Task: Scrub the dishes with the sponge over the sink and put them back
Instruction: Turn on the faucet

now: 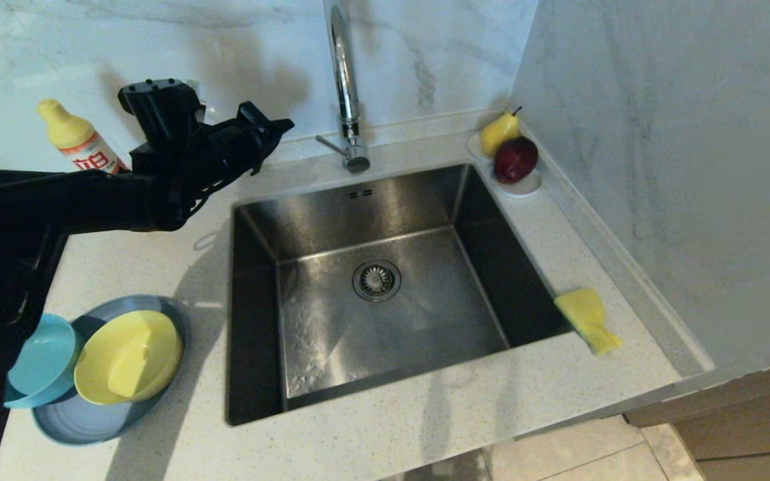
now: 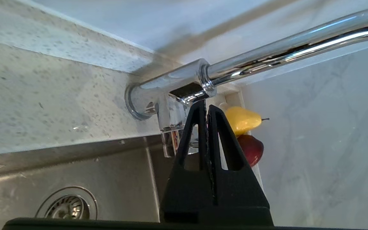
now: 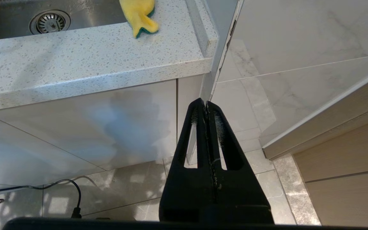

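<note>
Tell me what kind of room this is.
Most likely a home kitchen: a stainless steel sink with a chrome tap set in a speckled stone counter, stacked dishes beside it, and a dish soap bottle.

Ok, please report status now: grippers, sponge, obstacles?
Left gripper shut, empty, near tap. Right gripper shut, parked above counter level. Sponge untouched, right of sink.

My left arm (image 1: pixel 57 200) is matte black all over, ending in a boxy black wrist block (image 1: pixel 158 100). Each black plastic gripper (image 2: pixel 207 107) has two tapered triangular fingers with slotted cut-outs.
</note>
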Available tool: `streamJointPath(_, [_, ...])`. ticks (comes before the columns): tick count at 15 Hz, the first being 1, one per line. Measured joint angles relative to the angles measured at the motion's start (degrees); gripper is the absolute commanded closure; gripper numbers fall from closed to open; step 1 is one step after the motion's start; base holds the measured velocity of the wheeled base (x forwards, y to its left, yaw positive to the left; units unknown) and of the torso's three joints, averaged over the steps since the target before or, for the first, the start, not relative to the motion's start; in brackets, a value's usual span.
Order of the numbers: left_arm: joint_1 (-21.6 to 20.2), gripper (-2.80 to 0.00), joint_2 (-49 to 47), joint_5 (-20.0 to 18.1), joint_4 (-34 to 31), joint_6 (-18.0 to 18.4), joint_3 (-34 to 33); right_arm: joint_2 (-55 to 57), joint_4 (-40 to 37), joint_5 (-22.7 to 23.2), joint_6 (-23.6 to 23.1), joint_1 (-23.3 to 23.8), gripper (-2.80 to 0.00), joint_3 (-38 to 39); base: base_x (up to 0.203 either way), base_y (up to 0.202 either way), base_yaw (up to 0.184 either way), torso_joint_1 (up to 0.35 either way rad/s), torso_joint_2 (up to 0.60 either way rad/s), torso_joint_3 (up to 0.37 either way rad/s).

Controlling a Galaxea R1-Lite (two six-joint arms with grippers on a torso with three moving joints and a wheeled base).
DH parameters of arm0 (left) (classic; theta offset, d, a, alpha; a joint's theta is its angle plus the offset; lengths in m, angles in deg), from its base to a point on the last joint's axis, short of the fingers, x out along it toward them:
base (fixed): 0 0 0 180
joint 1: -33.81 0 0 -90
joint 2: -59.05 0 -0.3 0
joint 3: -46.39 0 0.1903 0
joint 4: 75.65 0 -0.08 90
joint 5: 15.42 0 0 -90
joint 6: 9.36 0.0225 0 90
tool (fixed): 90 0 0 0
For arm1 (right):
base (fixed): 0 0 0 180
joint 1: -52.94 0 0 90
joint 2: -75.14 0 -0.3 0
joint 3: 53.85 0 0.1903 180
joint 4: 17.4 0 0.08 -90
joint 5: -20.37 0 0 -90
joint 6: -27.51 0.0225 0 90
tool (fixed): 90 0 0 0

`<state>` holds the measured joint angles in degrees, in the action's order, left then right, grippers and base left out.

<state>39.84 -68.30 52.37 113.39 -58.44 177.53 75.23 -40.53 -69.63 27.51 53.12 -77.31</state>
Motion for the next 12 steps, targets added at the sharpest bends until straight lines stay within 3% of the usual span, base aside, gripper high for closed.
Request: streamJointPath(12, [2.3, 0.0, -2.0, 0.1, 1.6, -0.8, 0.0, 0.0, 0.0, 0.0, 0.0, 0.0, 0.0, 0.0, 0.0, 0.0, 0.0, 0.0, 0.0, 0.0])
